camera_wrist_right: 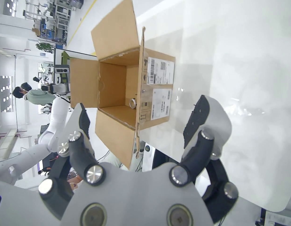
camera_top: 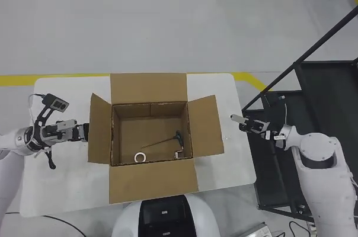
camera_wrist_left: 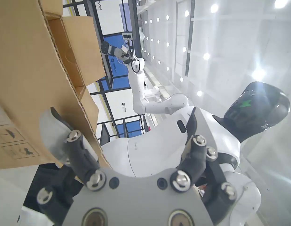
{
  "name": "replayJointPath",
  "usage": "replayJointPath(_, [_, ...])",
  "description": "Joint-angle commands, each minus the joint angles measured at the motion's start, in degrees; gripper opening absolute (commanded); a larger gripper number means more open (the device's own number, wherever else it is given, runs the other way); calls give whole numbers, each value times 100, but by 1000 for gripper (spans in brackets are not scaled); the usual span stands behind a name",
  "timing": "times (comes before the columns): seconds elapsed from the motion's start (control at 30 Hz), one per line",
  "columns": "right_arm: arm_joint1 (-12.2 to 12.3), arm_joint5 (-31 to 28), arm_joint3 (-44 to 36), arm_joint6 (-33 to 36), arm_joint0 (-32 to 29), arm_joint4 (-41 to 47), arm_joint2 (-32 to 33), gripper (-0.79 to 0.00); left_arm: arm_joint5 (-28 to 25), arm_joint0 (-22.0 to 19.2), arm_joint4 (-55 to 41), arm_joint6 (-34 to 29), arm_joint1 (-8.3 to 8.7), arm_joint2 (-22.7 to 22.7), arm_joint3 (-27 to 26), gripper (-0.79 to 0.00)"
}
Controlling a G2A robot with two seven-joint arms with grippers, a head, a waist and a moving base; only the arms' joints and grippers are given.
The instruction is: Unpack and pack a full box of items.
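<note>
Moving on each side of the open brown cardboard box [camera_top: 148, 87], with left gripper [camera_top: 83, 131] and right gripper [camera_top: 235, 119] spread wide, empty.

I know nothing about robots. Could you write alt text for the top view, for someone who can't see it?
An open cardboard box sits on a white table, holding a thin long-handled tool and a small ring. The left gripper is close by one side flap, and the right gripper is beyond the opposite flap, apart from it.
</note>
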Motion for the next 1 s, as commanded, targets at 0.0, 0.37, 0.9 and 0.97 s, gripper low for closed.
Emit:
replayJointPath(0.0, [-3,26,162,63,117,-172,-328,0,0,-153,26,0,-6,276,-46,0])
replayJointPath(0.37, [-42,-449,147,428,631,489,-1271,0,0,-1076,380,0,-166,1761,374,0])
replayJointPath(0.9, [-183,-156,-167,164,1438,-428,-3231,0,-127,-1831,1270,127,-361,2544,1033,0])
replayJointPath(0.97, [-218,-133,-34,78,1593,-476,-3442,0,-176,-1844,1435,176,-364,2572,1003,0])
